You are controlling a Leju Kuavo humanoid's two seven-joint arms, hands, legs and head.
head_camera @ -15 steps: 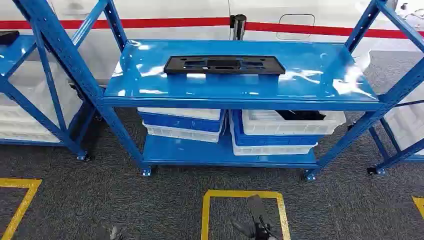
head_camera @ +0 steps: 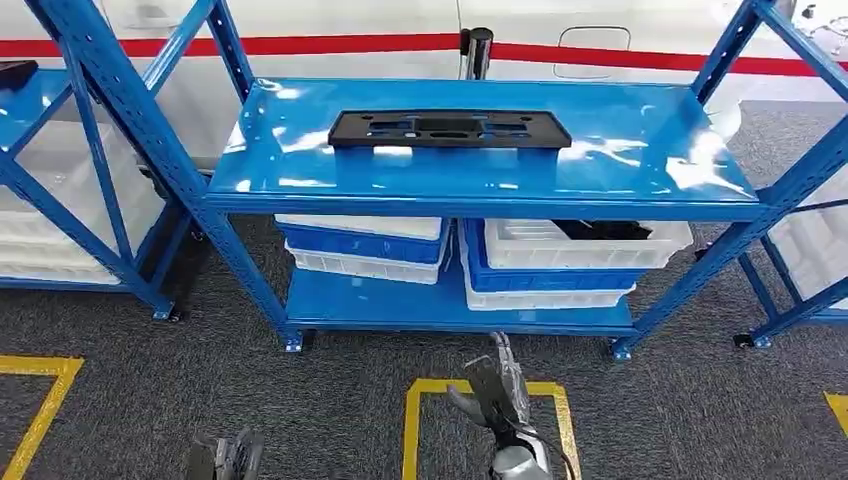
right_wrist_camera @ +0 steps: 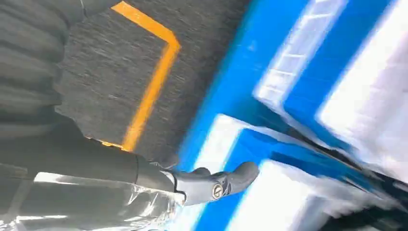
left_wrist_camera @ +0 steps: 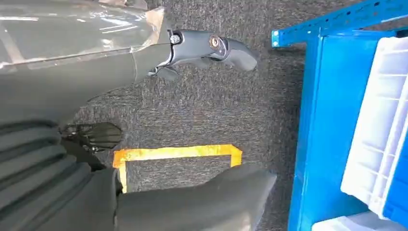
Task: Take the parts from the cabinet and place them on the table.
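Black, flat, long rectangular plastic part with cut-outs point(head_camera: 450, 129) is lying flat in the upper centre of the head view, on the glossy blue metal top shelf point(head_camera: 620, 150) of the blue steel rack point(head_camera: 140, 130), nearer the shelf's back edge, nothing touching it. Under that shelf, white and blue plastic crates point(head_camera: 365, 245) are sitting stacked on the lower shelf, left of centre; a second stack point(head_camera: 560, 270) is sitting right of centre, its top white crate holding something dark that is too shadowed to identify.

Right hand point(head_camera: 497, 392) is showing at the bottom centre of the head view, over the grey carpet point(head_camera: 300, 400) and the yellow floor tape outline point(head_camera: 412, 420), fingers extended and spread, holding nothing; well apart from the part. Its wrist view is motion-blurred, showing one finger stretched out point(right_wrist_camera: 226, 180) against blue shelf and white crates.

Left hand point(head_camera: 225, 458) is sitting at the bottom edge, left of centre, holding nothing; in its wrist view fingers point(left_wrist_camera: 211, 47) and thumb point(left_wrist_camera: 202, 202) are apart over carpet and tape.
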